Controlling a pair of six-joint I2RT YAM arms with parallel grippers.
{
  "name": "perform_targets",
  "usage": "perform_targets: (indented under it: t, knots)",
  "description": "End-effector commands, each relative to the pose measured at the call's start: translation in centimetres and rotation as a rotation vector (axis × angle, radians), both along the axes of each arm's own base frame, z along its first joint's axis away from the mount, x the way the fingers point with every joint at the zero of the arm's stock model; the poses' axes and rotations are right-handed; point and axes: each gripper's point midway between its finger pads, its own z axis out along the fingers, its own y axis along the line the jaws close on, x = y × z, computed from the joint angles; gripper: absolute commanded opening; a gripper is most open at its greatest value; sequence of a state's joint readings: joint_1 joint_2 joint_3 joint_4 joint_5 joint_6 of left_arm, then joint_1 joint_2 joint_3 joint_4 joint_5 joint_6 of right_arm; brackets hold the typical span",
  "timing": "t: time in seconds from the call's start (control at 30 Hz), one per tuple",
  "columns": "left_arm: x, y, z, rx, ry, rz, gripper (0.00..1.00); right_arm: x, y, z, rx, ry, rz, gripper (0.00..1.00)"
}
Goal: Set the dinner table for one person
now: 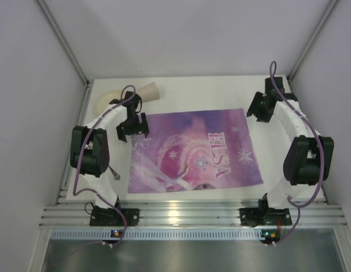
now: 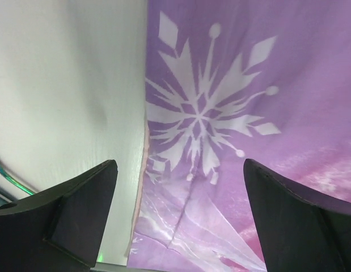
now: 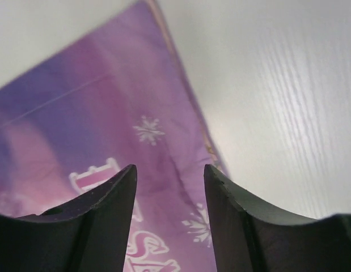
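Top view: the dinner table (image 1: 220, 90) is a plain white matte rectangle set between grey side walls. A ribbed aluminium rail (image 1: 192, 216) runs along its near edge, where both arm bases are bolted. A purple "ELSA" placemat (image 1: 192, 150) lies slightly skewed on the middle of it. At the far left, a beige cup (image 1: 150, 90) lies on its side beside a cream rounded object (image 1: 109, 102). The left arm partly hides that object, and its kind cannot be made out. The left gripper (image 1: 132, 127) hangs over the placemat's far left corner and the right gripper (image 1: 260, 107) at its far right corner; finger spacing is unreadable from here. Left wrist view: the fingers stand spread wide with nothing between them, their bases cut off by the frame. Below them is bare white table on the left, and the placemat's edge with a white snowflake (image 2: 203, 113) on the right. Right wrist view: the fingers are parted by a narrower gap, also empty. Beneath them the placemat is on the left and faintly grained white table on the right, all slightly blurred.
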State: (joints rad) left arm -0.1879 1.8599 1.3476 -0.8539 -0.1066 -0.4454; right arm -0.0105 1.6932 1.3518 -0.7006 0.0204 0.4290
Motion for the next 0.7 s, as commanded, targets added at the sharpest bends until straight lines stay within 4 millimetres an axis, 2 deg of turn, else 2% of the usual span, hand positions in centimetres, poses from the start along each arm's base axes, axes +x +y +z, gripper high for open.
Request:
perform_targets:
  t: [0.0, 0.07, 0.1, 0.13, 0.17, 0.2, 0.23, 0.27, 0.3, 0.33, 0.37, 0.4, 0.43, 0.47, 0.5, 0.53, 0.57, 0.6, 0.63, 0.67]
  knots:
    - [2.9, 0.1, 5.7, -0.009, -0.171, 0.023, 0.98, 2.6, 5.9, 8.4, 0.122, -0.255, 0.201, 0.52]
    - [4.6, 0.0, 7.6, -0.008, -0.234, 0.024, 0.98, 4.0, 9.0, 10.6, 0.239, -0.352, 0.280, 0.54]
    - [5.3, 0.0, 8.0, -0.004, -0.255, 0.023, 0.98, 3.8, 11.4, 11.4, 0.372, -0.358, 0.310, 0.55]
    - [6.7, -0.1, 9.2, -0.006, -0.302, 0.025, 0.98, 4.7, 13.0, 12.7, 0.438, -0.424, 0.341, 0.55]
    - [7.8, -0.2, 9.1, -0.006, -0.323, 0.027, 0.98, 4.2, 14.6, 12.0, 0.520, -0.400, 0.369, 0.55]
    - [8.7, -0.5, 9.5, -0.021, -0.345, 0.026, 0.98, 4.1, 16.2, 12.3, 0.591, -0.393, 0.362, 0.55]
    - [10.2, -0.7, 10.5, -0.040, -0.387, 0.031, 0.98, 4.3, 17.2, 12.6, 0.620, -0.416, 0.382, 0.55]
    - [11.2, -1.2, 10.5, -0.068, -0.403, 0.042, 0.98, 4.2, 18.1, 12.4, 0.638, -0.402, 0.391, 0.55]
    - [13.0, -1.6, 10.1, -0.095, -0.432, 0.054, 0.98, 3.9, 19.0, 12.5, 0.643, -0.392, 0.408, 0.55]
    - [14.4, -2.0, 10.8, -0.131, -0.470, 0.069, 0.98, 3.0, 20.5, 12.4, 0.647, -0.367, 0.441, 0.55]
    - [15.6, -2.4, 10.9, -0.171, -0.496, 0.107, 0.98, 2.5, 21.1, 12.5, 0.640, -0.357, 0.456, 0.55]
    - [17.8, -3.0, 10.5, -0.217, -0.543, 0.116, 0.98, 1.8, 22.0, 12.4, 0.625, -0.350, 0.482, 0.55]
    - [19.3, -3.4, 10.9, -0.264, -0.587, 0.127, 0.98, 0.9, 22.3, 11.5, 0.620, -0.316, 0.486, 0.55]
    - [20.3, -4.3, 11.1, -0.325, -0.612, 0.144, 0.98, 0.0, 22.5, 12.2, 0.619, -0.328, 0.500, 0.55]
    - [21.4, -4.6, 9.9, -0.342, -0.614, 0.159, 0.98, -0.9, 22.7, 11.9, 0.625, -0.315, 0.504, 0.55]
    - [22.9, -5.1, 10.9, -0.368, -0.661, 0.165, 0.98, -1.6, 22.7, 11.7, 0.630, -0.307, 0.506, 0.55]
    - [23.7, -5.0, 9.1, -0.364, -0.638, 0.208, 0.98, -3.0, 22.4, 11.4, 0.638, -0.291, 0.508, 0.55]
    - [24.8, -5.2, 9.9, -0.367, -0.663, 0.222, 0.98, -3.7, 22.3, 11.3, 0.645, -0.288, 0.513, 0.55]
    - [25.5, -5.1, 9.7, -0.344, -0.681, 0.243, 0.98, -4.5, 22.1, 10.4, 0.643, -0.277, 0.516, 0.55]
    - [26.3, -5.0, 8.8, -0.325, -0.693, 0.260, 0.98, -5.1, 22.0, 11.1, 0.645, -0.301, 0.533, 0.55]
